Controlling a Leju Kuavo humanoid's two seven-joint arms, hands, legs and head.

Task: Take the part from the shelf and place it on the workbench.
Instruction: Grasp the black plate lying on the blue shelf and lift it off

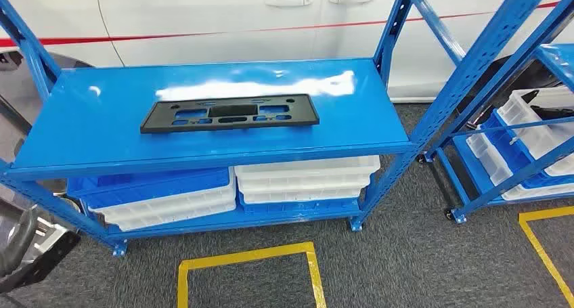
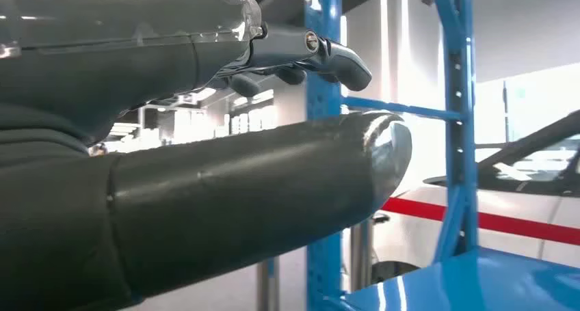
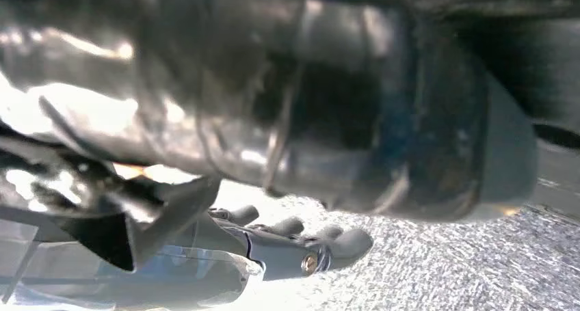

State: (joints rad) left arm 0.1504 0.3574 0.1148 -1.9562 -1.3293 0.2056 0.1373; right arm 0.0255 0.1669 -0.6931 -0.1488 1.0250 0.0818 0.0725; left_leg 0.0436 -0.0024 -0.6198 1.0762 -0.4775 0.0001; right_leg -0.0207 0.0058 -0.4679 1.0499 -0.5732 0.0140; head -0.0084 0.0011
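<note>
Lying flat on the blue shelf (image 1: 101, 128), the black part (image 1: 230, 112) is untouched by either hand.

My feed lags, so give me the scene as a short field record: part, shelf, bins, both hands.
part: black flat plastic panel with cutouts, lying flat on top shelf
shelf: blue metal rack, white car behind
lower shelf: stacked white bins and blue bins
left hand: holds nothing, near rack upright
right hand: holds nothing, over grey carpet
</note>
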